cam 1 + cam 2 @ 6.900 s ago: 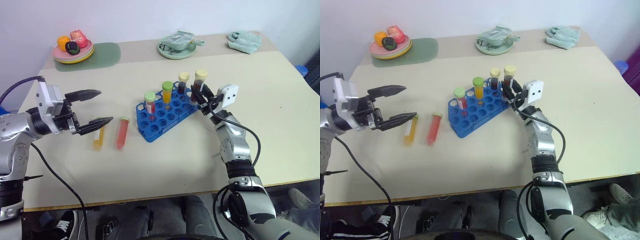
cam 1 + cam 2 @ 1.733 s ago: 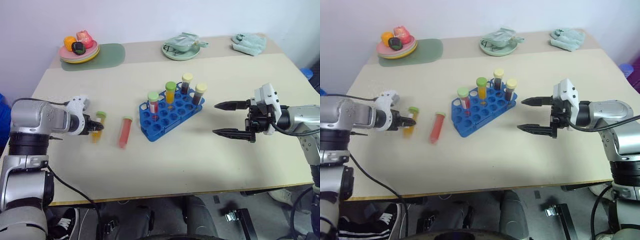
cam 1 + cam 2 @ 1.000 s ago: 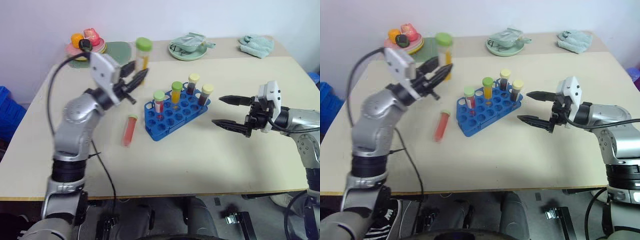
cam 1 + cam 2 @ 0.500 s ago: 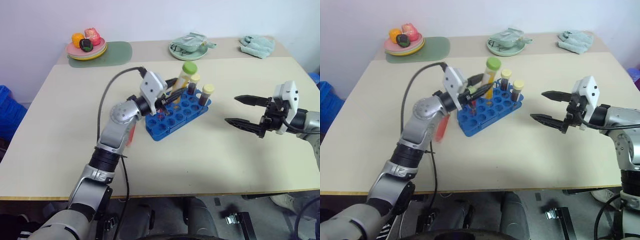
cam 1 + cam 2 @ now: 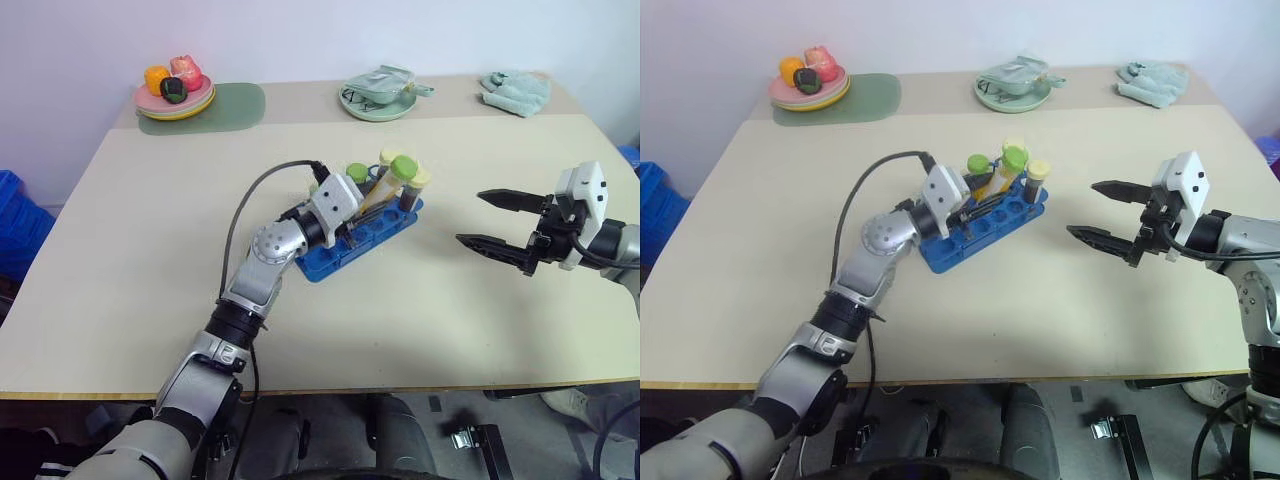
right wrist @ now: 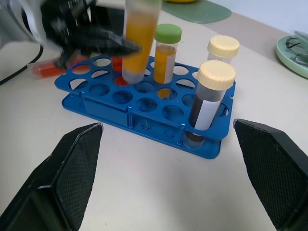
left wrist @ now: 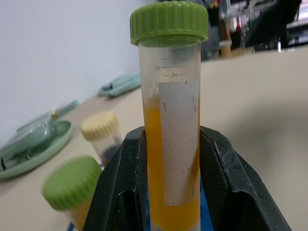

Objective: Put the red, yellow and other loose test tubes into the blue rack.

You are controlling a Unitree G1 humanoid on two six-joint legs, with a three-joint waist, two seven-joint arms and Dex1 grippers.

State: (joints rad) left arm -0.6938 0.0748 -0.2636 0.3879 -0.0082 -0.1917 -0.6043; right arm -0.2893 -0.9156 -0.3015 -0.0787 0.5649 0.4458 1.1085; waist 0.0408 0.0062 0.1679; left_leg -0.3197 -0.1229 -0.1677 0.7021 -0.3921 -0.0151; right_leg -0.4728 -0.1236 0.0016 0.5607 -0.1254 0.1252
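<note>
Centrally on the desk [image 5: 120, 250] sits the blue rack [image 6: 139, 115], with capped tubes standing in it. Over it, the left tool [image 7: 171, 187] is clenched on the yellow tube [image 7: 172, 144], held at a slant just above a hole. To the right, well apart, the right tool [image 5: 500, 222] hangs released.

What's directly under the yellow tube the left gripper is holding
The blue rack: the yellow tube hangs just above its open holes. The rack's far side sits behind the left gripper.

Lab bench, blue rack [image 5: 345, 248], capped tubes [image 6: 211, 96]
</note>
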